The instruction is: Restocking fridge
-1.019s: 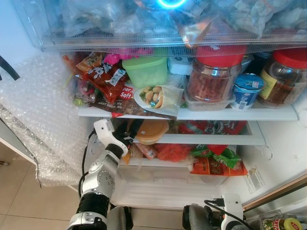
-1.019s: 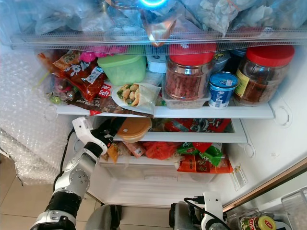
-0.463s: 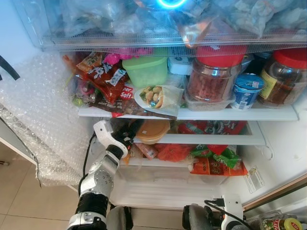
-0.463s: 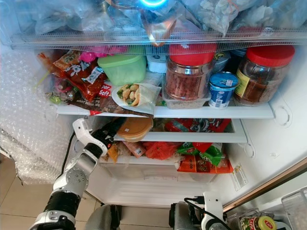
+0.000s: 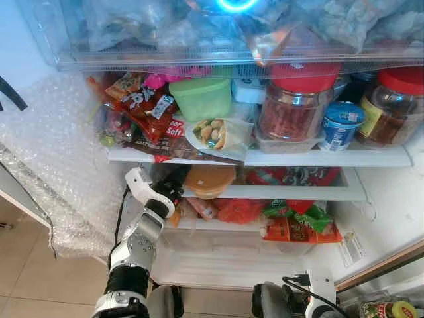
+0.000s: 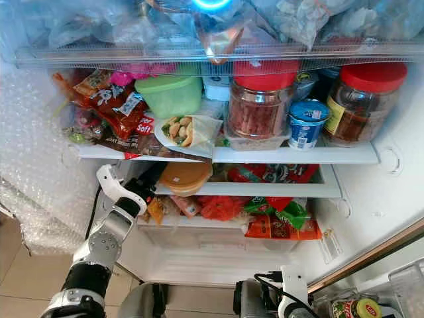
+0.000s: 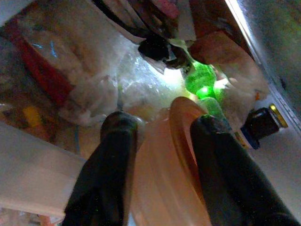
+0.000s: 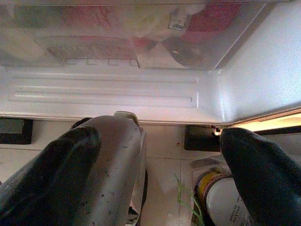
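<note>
A clear tub with an orange lid (image 5: pixel 211 179) lies on the fridge's middle shelf (image 5: pixel 298 193), at its left end. My left gripper (image 5: pixel 180 176) reaches in from the left and is open around the tub. In the left wrist view both black fingers (image 7: pixel 117 141) flank the orange lid (image 7: pixel 181 117), with wrapped food behind it. My right arm (image 5: pixel 311 291) hangs low in front of the fridge. Its gripper (image 8: pixel 157 141) stands open above the floor with nothing between its fingers.
The shelf above holds snack packets (image 5: pixel 142 106), a green tub (image 5: pixel 201 98), a wrapped snack (image 5: pixel 218 132), two red-lidded jars (image 5: pixel 295 106), and a blue cup (image 5: pixel 342 124). Red and green packets (image 5: pixel 291 225) lie below. Bubble wrap (image 5: pixel 53 152) hangs at the left. A jar (image 5: pixel 387 310) stands in the door's bin.
My left arm has shifted slightly to the left and the orange-lidded tub has stayed in place, still between the fingers. The right arm has not moved.
</note>
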{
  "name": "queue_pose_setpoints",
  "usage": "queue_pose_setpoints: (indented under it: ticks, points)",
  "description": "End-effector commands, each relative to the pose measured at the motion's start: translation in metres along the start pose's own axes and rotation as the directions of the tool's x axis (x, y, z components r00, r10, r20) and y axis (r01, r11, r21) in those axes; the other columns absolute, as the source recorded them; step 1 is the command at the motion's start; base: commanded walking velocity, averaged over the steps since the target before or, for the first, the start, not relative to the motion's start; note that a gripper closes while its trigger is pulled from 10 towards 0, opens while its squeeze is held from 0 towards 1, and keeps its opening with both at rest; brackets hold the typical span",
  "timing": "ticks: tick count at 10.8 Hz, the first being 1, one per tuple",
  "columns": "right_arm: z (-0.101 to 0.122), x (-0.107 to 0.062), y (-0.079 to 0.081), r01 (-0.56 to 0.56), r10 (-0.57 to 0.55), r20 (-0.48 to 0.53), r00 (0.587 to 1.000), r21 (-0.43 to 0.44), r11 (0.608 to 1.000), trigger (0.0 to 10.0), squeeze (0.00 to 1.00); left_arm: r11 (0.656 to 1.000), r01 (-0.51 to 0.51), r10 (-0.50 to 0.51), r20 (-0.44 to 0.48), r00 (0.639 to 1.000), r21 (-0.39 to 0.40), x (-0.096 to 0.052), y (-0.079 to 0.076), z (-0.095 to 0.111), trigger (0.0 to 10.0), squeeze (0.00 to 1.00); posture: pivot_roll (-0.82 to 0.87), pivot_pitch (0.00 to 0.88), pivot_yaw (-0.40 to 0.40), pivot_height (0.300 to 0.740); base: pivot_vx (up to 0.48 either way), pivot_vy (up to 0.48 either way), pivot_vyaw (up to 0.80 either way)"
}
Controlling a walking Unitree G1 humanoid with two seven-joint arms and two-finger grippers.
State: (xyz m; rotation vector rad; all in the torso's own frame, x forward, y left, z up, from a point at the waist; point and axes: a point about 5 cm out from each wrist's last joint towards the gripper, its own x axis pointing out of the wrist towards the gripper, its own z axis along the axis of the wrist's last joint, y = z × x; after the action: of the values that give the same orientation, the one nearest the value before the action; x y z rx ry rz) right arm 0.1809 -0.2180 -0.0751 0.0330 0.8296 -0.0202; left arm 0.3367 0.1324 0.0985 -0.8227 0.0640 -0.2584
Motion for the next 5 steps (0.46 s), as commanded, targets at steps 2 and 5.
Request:
queue_pose_setpoints:
  ticks: [2,5]
  points:
    - [-0.021,-0.006,-0.002,0.005,-0.005,-0.072,0.997,0.008,1.0,10.0,0.0,0.996,-0.088,0.085,0.104,0.991,0.023,0.002,0.005,0.012,0.0,0.0,-0.14,0.116,0.057,0.625,0.0,0.0,0.0]
    - [-0.021,-0.006,-0.002,0.003,-0.003,-0.072,0.997,0.004,1.0,10.0,0.0,0.974,-0.17,0.146,0.163,0.976,0.152,0.006,0.008,0.02,0.0,0.0,-0.14,0.123,0.055,0.625,0.0,0.0,0.0]
